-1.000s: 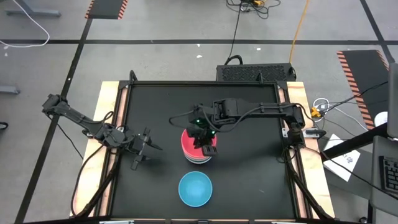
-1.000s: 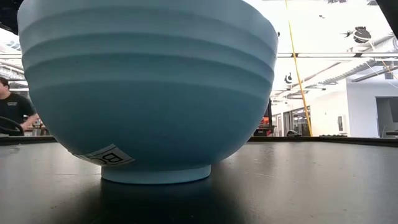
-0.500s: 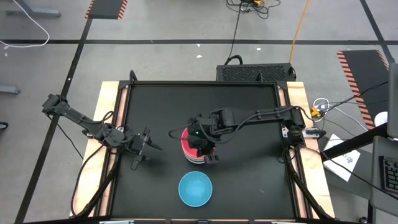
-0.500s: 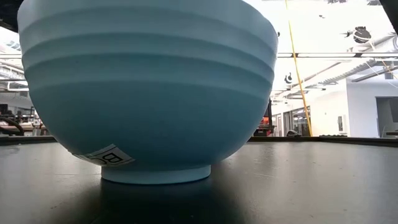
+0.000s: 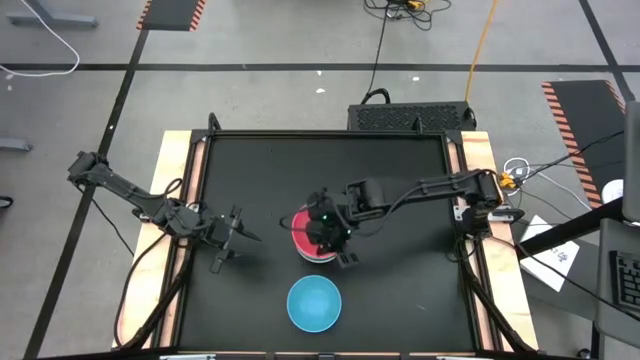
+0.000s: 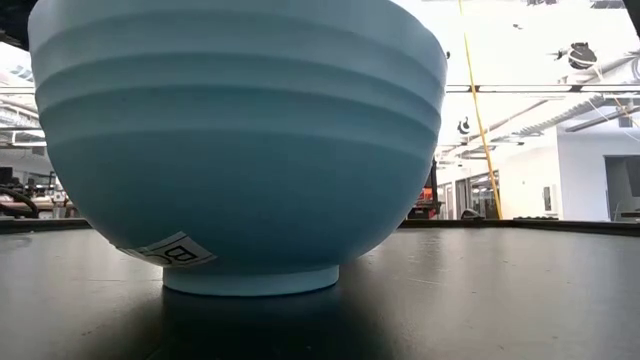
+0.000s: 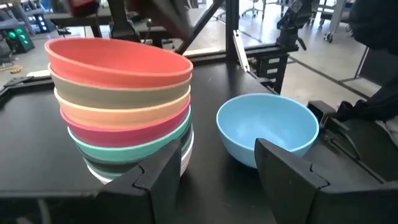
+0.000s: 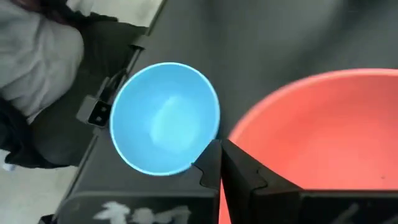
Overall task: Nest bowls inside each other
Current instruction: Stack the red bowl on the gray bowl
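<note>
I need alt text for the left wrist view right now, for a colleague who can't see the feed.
A stack of nested bowls, red on top, then olive-brown, peach-orange, magenta, teal and darker ones beneath, stands on the black table. A lone light blue bowl sits beside it, apart from the stack. The left gripper, jaws open and empty, frames the gap between them.

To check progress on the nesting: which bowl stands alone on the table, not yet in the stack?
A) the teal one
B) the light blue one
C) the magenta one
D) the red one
B: the light blue bowl sits by itself beside the stack, whose top bowl is red.
</note>
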### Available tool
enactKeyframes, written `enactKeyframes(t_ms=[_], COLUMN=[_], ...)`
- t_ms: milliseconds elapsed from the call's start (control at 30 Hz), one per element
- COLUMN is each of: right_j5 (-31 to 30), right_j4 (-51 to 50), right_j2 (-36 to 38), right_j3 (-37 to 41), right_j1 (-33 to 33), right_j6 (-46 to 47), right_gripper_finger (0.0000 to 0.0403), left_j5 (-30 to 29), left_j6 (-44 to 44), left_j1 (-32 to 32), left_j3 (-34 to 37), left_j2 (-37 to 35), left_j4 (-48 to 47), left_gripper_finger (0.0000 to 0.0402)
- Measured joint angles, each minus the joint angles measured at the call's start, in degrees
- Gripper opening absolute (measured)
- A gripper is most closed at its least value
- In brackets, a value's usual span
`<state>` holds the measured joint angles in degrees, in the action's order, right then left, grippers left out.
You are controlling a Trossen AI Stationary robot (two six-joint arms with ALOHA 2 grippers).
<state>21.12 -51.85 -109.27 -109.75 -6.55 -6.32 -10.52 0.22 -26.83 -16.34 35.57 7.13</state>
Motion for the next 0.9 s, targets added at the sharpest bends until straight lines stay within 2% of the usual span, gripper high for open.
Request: enactKeyframes(t_ms=[433, 567, 900], right_j5=[-0.08, 3.12, 3.5], right_j4=[5.17, 4.9, 5.19], right_j2=[4.92, 4.72, 4.15], right_j3=[0.0, -0.02, 0.13], right_j1=[9.38, 12.15, 14.36], right_j6=[-0.84, -0.2, 0.61], right_gripper_finger=[0.0, 0.0, 0.0], left_j5=[-0.01, 0.0, -0.02], left_j6=[0.22, -0.04, -0.36], left_j1=[0.07, 0.04, 0.07], left_j3=[0.0, 0.0, 0.0], left_j2=[0.04, 0.04, 0.04], left_j4=[1.49, 0.64, -1.25], left_gripper_finger=[0.0209, 0.0209, 0.0209])
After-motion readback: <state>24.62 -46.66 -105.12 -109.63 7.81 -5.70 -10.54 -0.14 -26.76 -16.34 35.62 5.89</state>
